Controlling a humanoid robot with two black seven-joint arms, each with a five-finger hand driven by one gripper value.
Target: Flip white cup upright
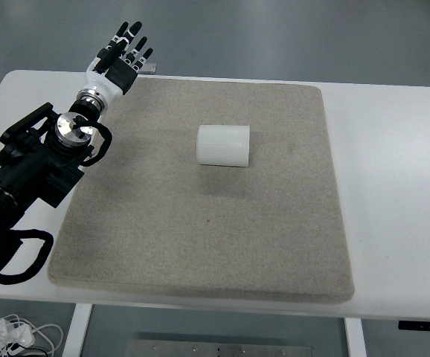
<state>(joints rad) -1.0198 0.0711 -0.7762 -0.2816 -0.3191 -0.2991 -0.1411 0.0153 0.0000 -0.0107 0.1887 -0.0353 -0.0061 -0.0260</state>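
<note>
A white cup (223, 145) lies on its side near the middle of a beige felt mat (200, 245), its axis running left to right. My left hand (123, 50) hovers at the mat's far left corner, well to the left of the cup, with its black-tipped fingers spread and holding nothing. Its black arm (29, 171) comes in from the lower left edge. The right arm does not show.
The mat covers most of a white table (393, 186). A small grey object (146, 68) sits just behind the left hand at the table's far edge. White cables (7, 335) lie on the floor at the lower left.
</note>
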